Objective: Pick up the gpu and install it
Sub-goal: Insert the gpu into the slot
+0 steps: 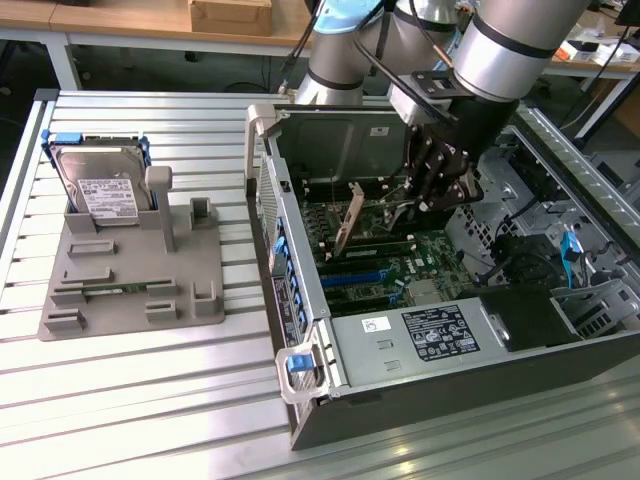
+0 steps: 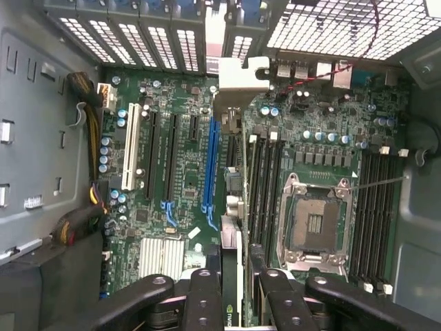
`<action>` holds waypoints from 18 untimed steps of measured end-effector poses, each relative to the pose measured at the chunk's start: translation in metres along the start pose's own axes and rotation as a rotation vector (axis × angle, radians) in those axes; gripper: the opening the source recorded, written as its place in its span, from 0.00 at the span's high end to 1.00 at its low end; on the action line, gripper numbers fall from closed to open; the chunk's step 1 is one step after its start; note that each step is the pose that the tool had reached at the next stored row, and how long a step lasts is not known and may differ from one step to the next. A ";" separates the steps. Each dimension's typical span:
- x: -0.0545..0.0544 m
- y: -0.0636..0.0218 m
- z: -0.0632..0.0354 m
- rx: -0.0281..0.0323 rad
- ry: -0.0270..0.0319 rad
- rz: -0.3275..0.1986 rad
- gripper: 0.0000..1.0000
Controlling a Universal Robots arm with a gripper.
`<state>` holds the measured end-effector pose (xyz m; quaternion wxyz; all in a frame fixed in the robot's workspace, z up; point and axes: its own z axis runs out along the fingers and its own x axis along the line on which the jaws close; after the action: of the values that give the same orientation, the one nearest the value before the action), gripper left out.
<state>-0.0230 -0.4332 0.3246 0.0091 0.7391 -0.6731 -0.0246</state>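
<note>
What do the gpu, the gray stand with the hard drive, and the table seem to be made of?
The gpu, gripped in the hand inside the case: a green circuit board, likely fibreglass laminate, with a beige-silver end bracket that looks like metal. The gray stand: matte and uniformly gray with blocky posts, probably plastic. The table: pale, ribbed slats with a dull sheen, likely aluminium profile.

Exterior view high and oblique over open computer case, wrist view close, looking straight down onto motherboard, shared by both
</note>
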 end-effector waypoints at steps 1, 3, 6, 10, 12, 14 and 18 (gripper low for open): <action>0.000 0.0013 0.0009 0.0000 0.0001 0.000 0.74; 0.001 0.0055 0.0040 0.0000 0.0008 0.000 0.74; 0.002 0.0069 0.0111 0.0005 0.0017 0.036 0.74; 0.003 0.0076 0.0206 0.0014 0.0051 0.093 0.74; 0.003 0.0113 0.0247 0.0015 0.0056 0.103 0.74; 0.004 0.0162 0.0274 0.0015 0.0055 0.104 0.74; 0.010 0.0259 0.0319 0.0015 0.0075 0.104 0.74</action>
<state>-0.0494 -0.4450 0.2937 0.0124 0.7031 -0.7106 -0.0208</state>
